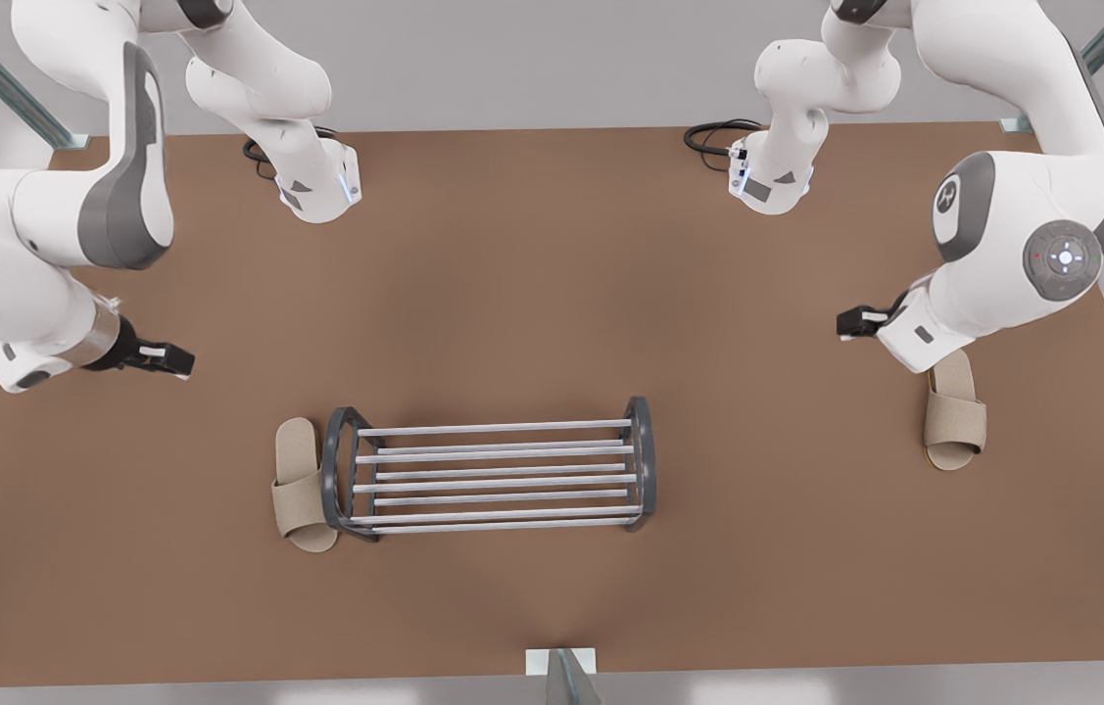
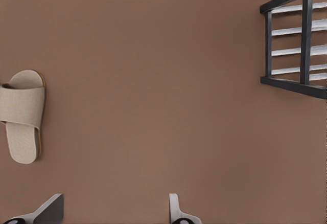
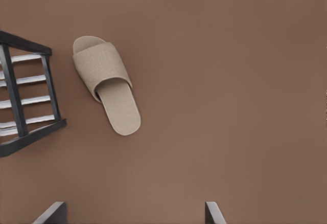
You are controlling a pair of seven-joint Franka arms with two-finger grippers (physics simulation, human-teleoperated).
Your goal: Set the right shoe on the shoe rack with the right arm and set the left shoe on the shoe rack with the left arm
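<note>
Close beside the shoe rack (image 1: 493, 477)'s end, one slipper (image 1: 301, 485) lies.

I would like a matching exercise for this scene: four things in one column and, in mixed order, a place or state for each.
Column A
1. shoe rack
2. right shoe
3. left shoe
4. right gripper

Column B
a. open, holding nothing
b. far from the rack, partly hidden under an arm in the front view
c. nothing lies on its rods
d. close beside the rack's arched end

Pairs: 1-c, 2-d, 3-b, 4-a
</note>
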